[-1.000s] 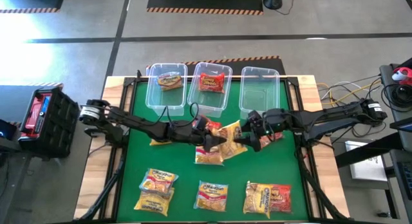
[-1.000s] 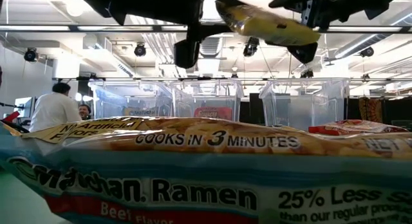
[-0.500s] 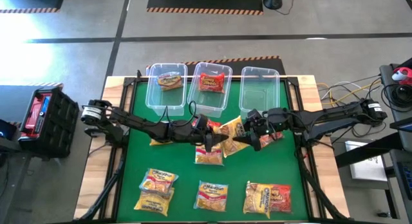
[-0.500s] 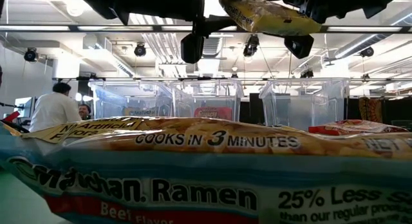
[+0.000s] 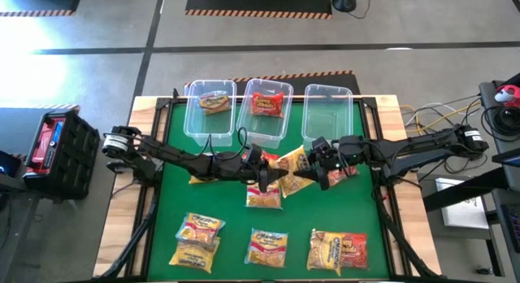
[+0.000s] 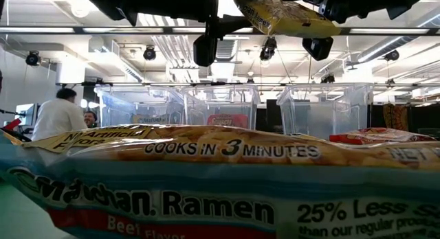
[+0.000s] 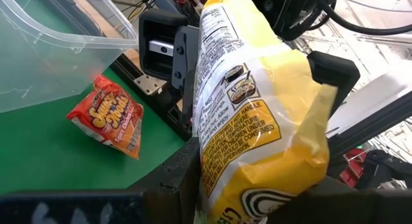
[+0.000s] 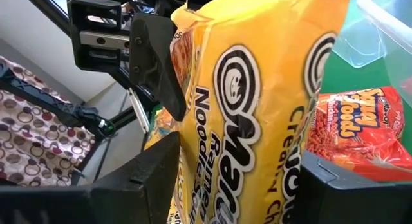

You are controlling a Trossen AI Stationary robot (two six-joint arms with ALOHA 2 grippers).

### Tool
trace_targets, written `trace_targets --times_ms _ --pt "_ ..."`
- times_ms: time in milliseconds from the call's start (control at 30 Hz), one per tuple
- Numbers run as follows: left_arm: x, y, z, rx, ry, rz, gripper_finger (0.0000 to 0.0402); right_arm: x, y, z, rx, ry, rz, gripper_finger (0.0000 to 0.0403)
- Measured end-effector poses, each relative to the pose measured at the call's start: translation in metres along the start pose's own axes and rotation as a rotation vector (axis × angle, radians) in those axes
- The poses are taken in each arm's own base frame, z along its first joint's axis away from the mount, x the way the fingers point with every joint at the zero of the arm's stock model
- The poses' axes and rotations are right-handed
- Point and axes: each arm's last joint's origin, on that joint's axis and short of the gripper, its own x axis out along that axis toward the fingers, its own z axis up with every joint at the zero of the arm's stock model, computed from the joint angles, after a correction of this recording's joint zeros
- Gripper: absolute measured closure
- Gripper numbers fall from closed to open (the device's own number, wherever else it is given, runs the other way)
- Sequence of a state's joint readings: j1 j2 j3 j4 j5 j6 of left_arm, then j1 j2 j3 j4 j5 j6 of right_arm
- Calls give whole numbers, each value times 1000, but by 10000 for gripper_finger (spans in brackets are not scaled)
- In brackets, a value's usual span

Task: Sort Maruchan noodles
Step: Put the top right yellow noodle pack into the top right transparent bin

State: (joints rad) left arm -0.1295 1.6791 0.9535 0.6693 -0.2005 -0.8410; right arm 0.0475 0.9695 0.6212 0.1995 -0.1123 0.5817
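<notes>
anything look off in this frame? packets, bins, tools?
One oddity: a yellow packet hangs above the mat mid-table with both tools on it. The right tool is closing on it, and the left tool grips its other end. Otherwise, two bins hold one packet each and the right bin is empty.

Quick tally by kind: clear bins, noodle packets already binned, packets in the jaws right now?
Clear bins: 3
Maruchan packets in bins: 2
Yellow Maruchan packet held by left gripper: 1
Total: 6
</notes>
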Motion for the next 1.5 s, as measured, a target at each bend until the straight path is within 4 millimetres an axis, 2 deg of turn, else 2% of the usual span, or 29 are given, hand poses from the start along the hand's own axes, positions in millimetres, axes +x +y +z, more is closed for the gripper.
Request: trace_targets --times_ms 533,833,1000,1500 --pt "0 0 0 -5 2 0 286 0 1 -1 13 16 21 203" --pt "0 0 0 0 3 -1 286 0 1 -1 18 27 29 269" --pt "0 1 0 -13 3 3 282 0 1 -1 28 27 26 268" --pt "1 8 3 -54 63 -1 178 0 -1 -3 31 42 8 278"
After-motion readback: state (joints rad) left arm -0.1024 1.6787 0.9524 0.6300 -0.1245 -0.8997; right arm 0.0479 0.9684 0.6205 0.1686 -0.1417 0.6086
